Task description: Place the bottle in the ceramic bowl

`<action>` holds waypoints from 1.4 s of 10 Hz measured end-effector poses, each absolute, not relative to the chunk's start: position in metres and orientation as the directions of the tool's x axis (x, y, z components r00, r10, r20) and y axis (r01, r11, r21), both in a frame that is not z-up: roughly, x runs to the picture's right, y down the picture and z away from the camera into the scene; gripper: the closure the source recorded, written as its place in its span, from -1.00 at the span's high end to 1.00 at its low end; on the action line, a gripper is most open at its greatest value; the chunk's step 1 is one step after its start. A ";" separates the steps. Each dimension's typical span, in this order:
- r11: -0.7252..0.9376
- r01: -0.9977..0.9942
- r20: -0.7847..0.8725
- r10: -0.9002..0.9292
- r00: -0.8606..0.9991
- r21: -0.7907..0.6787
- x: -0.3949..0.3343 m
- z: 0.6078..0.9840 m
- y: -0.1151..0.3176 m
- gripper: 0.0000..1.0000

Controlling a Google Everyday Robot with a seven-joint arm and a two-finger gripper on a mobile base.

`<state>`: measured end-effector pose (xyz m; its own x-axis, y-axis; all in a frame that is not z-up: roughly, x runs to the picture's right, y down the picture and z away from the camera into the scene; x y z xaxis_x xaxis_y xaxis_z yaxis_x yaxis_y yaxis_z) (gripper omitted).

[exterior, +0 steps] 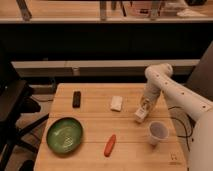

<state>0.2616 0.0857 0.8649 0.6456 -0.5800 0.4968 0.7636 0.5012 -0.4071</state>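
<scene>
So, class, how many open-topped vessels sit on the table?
2: the green bowl at front left, the white cup at front right. The claw hangs behind the cup, at the bottle. None looks hidden.

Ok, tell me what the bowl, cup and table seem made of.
The bowl: likely glazed ceramic, glossy green with a paler mottled centre. The cup: probably paper or thin plastic, matt white. The table: wood, pale planks with visible seams. The gripper is at the bottle, right of centre.
</scene>
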 end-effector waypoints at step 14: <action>0.343 0.875 0.544 -0.687 0.483 -0.343 0.194 0.816 0.093 -0.99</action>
<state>0.1936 0.0931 0.8160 0.4825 -0.6865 0.5439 0.8745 0.3429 -0.3430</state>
